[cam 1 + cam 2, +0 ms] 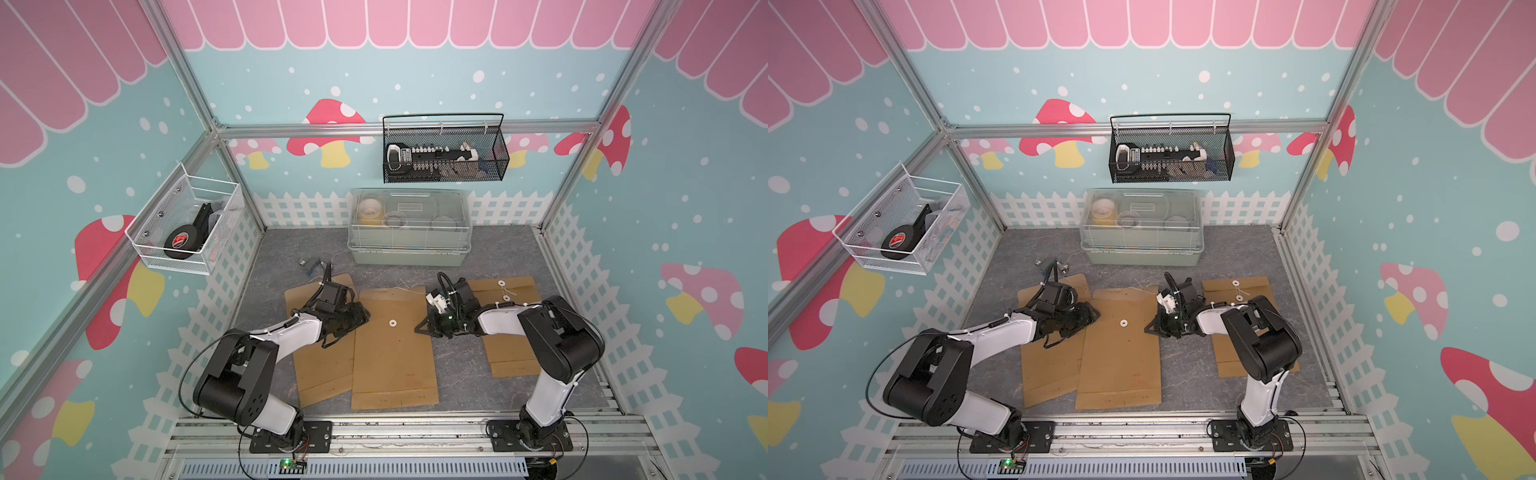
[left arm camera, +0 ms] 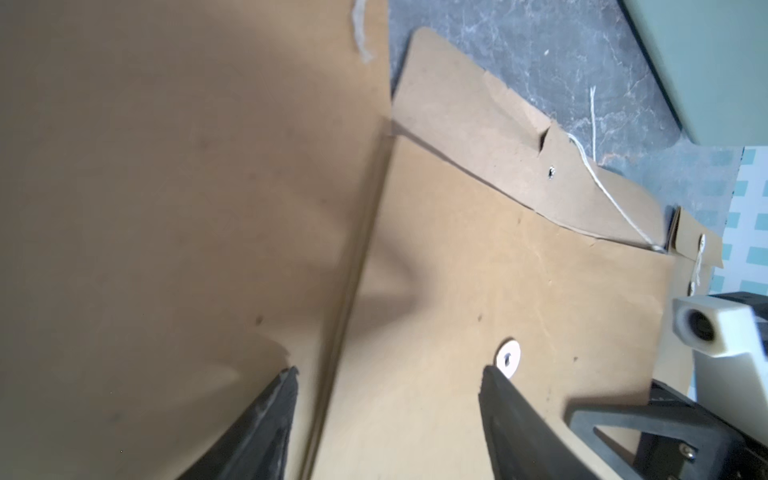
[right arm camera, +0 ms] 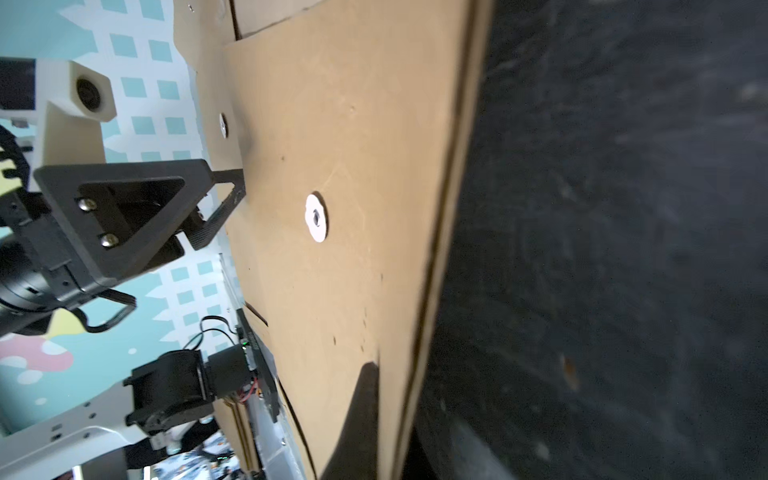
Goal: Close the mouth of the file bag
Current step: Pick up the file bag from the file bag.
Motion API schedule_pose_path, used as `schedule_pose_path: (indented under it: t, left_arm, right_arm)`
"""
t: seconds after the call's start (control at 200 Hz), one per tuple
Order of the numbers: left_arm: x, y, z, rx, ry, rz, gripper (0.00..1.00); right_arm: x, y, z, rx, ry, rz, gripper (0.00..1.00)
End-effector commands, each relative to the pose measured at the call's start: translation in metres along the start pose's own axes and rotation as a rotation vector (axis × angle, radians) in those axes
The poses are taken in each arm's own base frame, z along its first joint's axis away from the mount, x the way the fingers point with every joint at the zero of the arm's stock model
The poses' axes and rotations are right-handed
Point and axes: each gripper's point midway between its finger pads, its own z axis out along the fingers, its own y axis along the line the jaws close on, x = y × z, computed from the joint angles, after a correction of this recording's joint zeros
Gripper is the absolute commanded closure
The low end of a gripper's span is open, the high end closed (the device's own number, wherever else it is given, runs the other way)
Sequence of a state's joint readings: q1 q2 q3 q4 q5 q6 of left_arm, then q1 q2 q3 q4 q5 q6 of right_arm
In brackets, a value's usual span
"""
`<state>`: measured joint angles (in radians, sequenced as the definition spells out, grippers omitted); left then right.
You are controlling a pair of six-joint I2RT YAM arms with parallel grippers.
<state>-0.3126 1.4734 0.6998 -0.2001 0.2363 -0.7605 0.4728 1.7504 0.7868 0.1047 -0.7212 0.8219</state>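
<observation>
The file bag to be closed is the middle one of three brown bags lying flat on the grey surface, its side edge overlapping the left bag and well apart from the right bag. Its flap is not yet folded over: it lies opened out toward the clear box, with the string trailing off it onto the surface. The white disc on the bag's body is bare. The left pincer is open and grips nothing, its jaws astride the seam between the middle and left bags. The right pincer is closed on the bag's opposite edge. The step in hand looks like getting hold of the bag by its side edges. To do it well, the closed right pincer should keep its grip on the bag's right edge, while the open left pincer closes on the bag's left edge. It should take only that one bag, not the neighbouring bag, and keep the string free rather than trapped beneath.
</observation>
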Motion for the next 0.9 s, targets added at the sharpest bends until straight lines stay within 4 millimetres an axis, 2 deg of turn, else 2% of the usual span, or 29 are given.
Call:
schedule_pose_path:
  t: [0.0,0.045,0.125,0.23,0.375,0.485,0.595,0.71,0.896]
  left_arm:
    - [-0.019,-0.014,-0.036,0.046,-0.028,0.028,0.29]
    - [-0.028,-0.022,-0.049,0.082,-0.048,0.033,0.29]
    - [-0.043,-0.038,-0.074,0.146,-0.097,0.057,0.28]
    - [-0.063,-0.074,-0.112,0.267,-0.176,0.157,0.27]
    - [-0.085,-0.127,-0.161,0.447,-0.337,0.341,0.22]
    - [-0.093,-0.166,-0.188,0.605,-0.430,0.467,0.17]
    - [-0.101,-0.192,-0.199,0.685,-0.443,0.556,0.16]
    - [-0.103,-0.215,-0.205,0.777,-0.418,0.624,0.16]
    - [-0.098,-0.234,-0.215,0.860,-0.394,0.735,0.16]
  right_arm:
    - [0.007,0.018,-0.030,0.056,-0.008,-0.196,1.00]
    - [0.010,0.023,-0.042,0.088,-0.017,-0.264,1.00]
    - [0.010,0.047,-0.065,0.073,-0.060,-0.386,1.00]
    - [0.004,0.091,-0.100,0.013,-0.170,-0.577,1.00]
    - [-0.019,0.153,-0.159,0.030,-0.412,-0.870,1.00]
    - [-0.025,0.196,-0.186,-0.031,-0.522,-1.030,1.00]
    - [-0.029,0.227,-0.206,-0.123,-0.578,-1.102,1.00]
    - [-0.035,0.251,-0.227,-0.235,-0.630,-1.104,1.00]
    - [-0.045,0.265,-0.260,-0.362,-0.678,-1.055,1.00]
